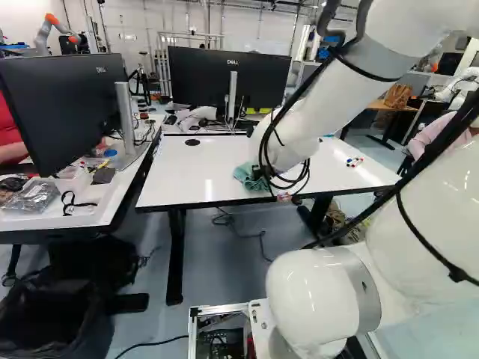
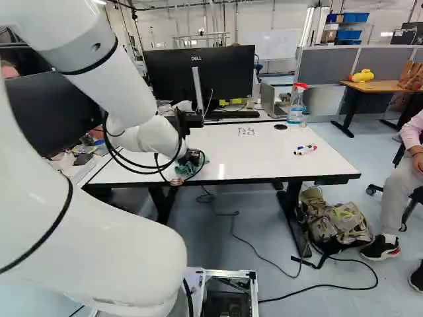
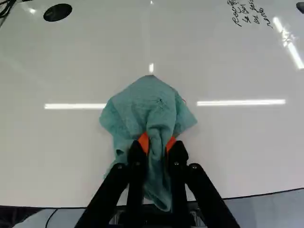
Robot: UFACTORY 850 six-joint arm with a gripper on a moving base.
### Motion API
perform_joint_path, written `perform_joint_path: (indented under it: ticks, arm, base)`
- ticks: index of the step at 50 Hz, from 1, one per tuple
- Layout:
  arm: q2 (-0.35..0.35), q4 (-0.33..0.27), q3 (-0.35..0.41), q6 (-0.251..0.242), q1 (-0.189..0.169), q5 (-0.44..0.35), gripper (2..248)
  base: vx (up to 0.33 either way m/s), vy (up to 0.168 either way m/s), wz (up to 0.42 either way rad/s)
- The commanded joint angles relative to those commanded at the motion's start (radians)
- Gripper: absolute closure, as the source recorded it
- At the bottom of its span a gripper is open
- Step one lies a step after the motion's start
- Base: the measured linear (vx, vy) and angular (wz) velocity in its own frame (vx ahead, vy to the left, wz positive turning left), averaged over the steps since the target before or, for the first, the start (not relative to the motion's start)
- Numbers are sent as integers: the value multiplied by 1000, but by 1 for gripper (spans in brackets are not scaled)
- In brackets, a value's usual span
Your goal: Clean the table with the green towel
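1. The hand (image 3: pixel 157 145) is pinching the green towel (image 3: pixel 142 107): both orange pads (image 3: pixel 144 141) press on a gathered fold of it from opposite sides.
2. The towel's loose part fans out ahead of the fingertips, over the table (image 3: pixel 71 156), while the fold runs back between the fingers, and a tail of it hangs toward the palm (a bunched hold, not a flat one). I can't tell how firmly its underside meets the surface.
3. What the next move turns on is the writing (image 3: pixel 249 12): it lies well ahead of the hand and off to one side, the side where the markers (image 2: pixel 305 150) lie in the right base view. The towel's fold points nearly straight ahead, so a stroke to the writing should go forward and slant that way.
4. The hand is near the table's near edge (most of the top stretches out beyond it). The job looks to be at its wiping stage, with the marks ahead plainly left to do.
5. The fanned cloth should lead the stroke softly and may fold under itself; too little pressure would skim over the ink, too much could drag the fingertips on the top. A wide sweep toward the markers could knock them along, and the spray bottle (image 2: pixel 297 102) stands farther off, past the writing.
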State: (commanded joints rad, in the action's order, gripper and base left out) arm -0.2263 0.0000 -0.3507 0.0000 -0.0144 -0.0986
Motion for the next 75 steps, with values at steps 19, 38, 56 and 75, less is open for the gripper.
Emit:
perform_joint_path:
  ticks: [19, 38, 56, 75]
  arm:
    - [66, 0, -59, 0, -74, 0, 192]
    - [173, 0, -161, 0, -104, 0, 192]
    - [268, 0, -257, 0, -105, 0, 192]
    - [353, 0, -350, 0, -79, 0, 192]
  base:
    - [0, 0, 0]
    - [0, 0, 0]
    - [0, 0, 0]
    - [0, 0, 0]
